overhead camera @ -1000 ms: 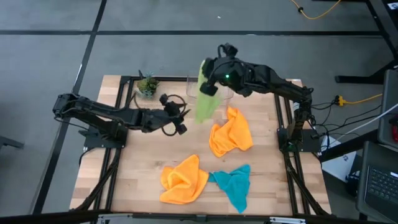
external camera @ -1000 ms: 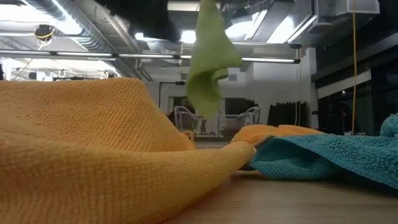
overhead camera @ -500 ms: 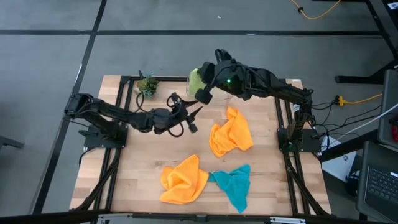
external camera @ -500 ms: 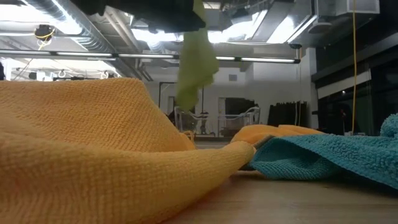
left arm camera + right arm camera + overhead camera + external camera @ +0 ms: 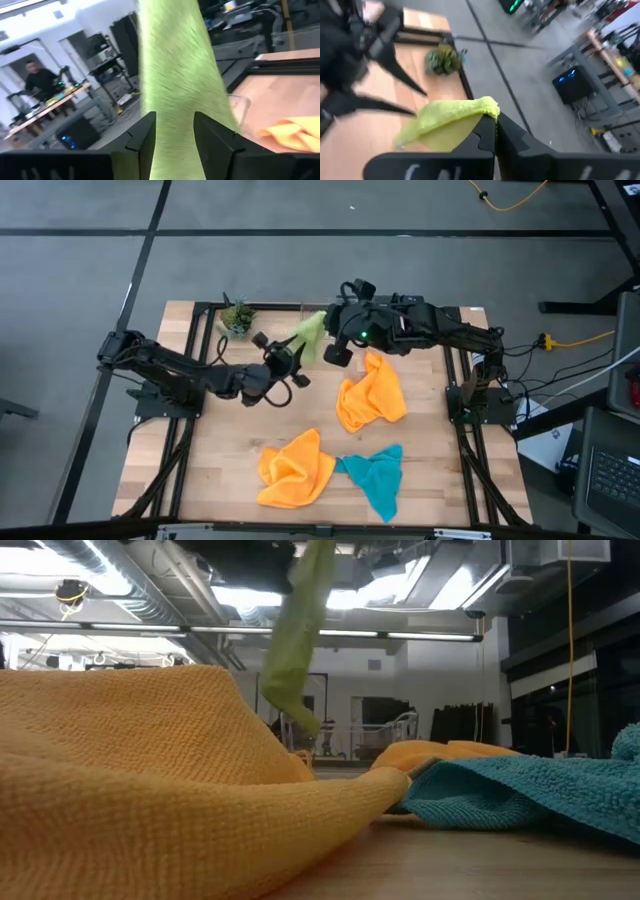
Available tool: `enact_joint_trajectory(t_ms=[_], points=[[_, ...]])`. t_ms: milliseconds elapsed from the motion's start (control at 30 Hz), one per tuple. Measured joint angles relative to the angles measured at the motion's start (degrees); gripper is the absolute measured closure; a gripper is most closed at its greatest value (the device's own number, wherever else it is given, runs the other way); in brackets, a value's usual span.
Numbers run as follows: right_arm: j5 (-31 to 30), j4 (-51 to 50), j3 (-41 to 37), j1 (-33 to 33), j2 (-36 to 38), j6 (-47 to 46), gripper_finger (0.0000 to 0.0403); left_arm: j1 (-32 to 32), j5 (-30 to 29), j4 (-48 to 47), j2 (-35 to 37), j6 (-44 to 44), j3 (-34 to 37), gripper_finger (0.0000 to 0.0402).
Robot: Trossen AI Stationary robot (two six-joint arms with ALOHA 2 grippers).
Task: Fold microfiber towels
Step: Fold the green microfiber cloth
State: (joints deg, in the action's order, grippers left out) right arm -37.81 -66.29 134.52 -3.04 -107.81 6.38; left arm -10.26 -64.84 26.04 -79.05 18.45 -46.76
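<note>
The lime green towel [image 5: 172, 75] is soft, fuzzy cloth, and the orange towel [image 5: 150, 780] and teal towel [image 5: 530, 790] show a looped, nubbly weave. The table [image 5: 230, 440] is pale, smooth wood planking, and the left gripper [image 5: 174, 137] has matt dark plastic fingers.

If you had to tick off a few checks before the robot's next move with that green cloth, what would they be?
1. Right gripper shut on the lime green towel: ok.
2. Left gripper has the towel between its fingers: not ok; it hangs just beyond the tips.
3. Towel hangs clear of the table: ok.
4. Orange towels and teal towel lie apart from the green one: ok.
5. Towel spread flat for folding: not ok.
</note>
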Motion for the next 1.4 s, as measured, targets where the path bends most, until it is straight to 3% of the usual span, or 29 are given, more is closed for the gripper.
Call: enact_joint_trajectory(t_ms=[200, 367, 433, 600, 833, 900, 1100, 1167, 1400], points=[[10.03, 0.39, 0.0, -0.81, -0.04, -0.92, 0.0401, -2.95, 2.48, -0.5, 1.14, -0.82, 0.0, 0.0276], [10.74, 6.4, -0.02, -1.42, -0.07, 0.09, 0.0401, -3.14, 8.67, -0.99, 1.12, -4.64, 0.0, 0.0276], [8.27, 8.25, 0.02, -1.81, -0.07, 0.21, 0.0401, -3.72, 9.01, -1.02, 1.12, -5.44, 0.0, 0.0276], [-5.88, 9.45, 0.28, -2.56, -0.09, 0.71, 0.0401, -7.24, 8.98, -0.66, 1.12, -5.84, 0.0, 0.0276], [-7.38, 14.68, 0.28, -2.54, -0.5, -1.4, 0.0401, -6.72, 19.14, -0.93, 0.07, -12.59, 0.01, 0.0276], [-5.28, 16.41, 0.25, -2.46, -0.92, -1.32, 0.0401, -5.45, 17.84, -0.72, -0.76, -12.62, 0.07, 0.0276], [-1.46, 12.47, 0.2, -3.23, -1.47, -2.09, 0.0401, -2.7, 2.12, -1.62, -0.97, -8.19, 0.04, 0.0276], [-0.85, 10.71, 0.2, -3.66, -1.49, -2.91, 0.0401, -2.61, -0.04, -1.59, -0.25, -5.33, 0.04, 0.0276], [14.76, 14.44, 0.2, -4.39, -1.49, 1.44, 0.0401, 1.1, 10.98, -0.18, 0.05, -3.46, 0.02, 0.0276]])
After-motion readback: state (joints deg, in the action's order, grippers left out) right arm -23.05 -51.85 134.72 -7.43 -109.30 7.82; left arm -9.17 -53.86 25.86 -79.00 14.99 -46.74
